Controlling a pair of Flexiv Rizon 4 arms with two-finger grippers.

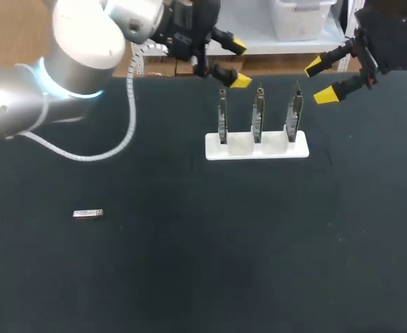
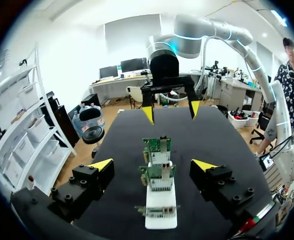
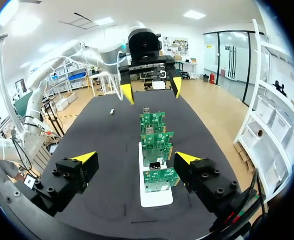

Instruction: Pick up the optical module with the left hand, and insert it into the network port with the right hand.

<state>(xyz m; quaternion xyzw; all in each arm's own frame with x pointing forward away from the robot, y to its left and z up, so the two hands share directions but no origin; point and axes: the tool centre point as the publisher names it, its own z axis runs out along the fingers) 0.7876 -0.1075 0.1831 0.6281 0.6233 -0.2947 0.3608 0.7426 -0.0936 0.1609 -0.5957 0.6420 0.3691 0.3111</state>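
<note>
The optical module [image 1: 87, 214], a small silver bar, lies flat on the black table at the left, far from both grippers; it also shows as a small piece [image 3: 111, 112] in the right wrist view. A white stand [image 1: 256, 146] holds three upright green network boards [image 1: 258, 114]. My left gripper [image 1: 236, 64] hangs open just behind and left of the stand, holding nothing. My right gripper [image 1: 320, 81] hangs open behind and right of it, also holding nothing. The two grippers face each other across the boards [image 2: 159, 177], [image 3: 156, 145].
The black table top [image 1: 210, 257] spreads wide in front of the stand. The left arm's white cable [image 1: 123, 132] droops over the table at the back left. The table's far edge runs just behind the grippers.
</note>
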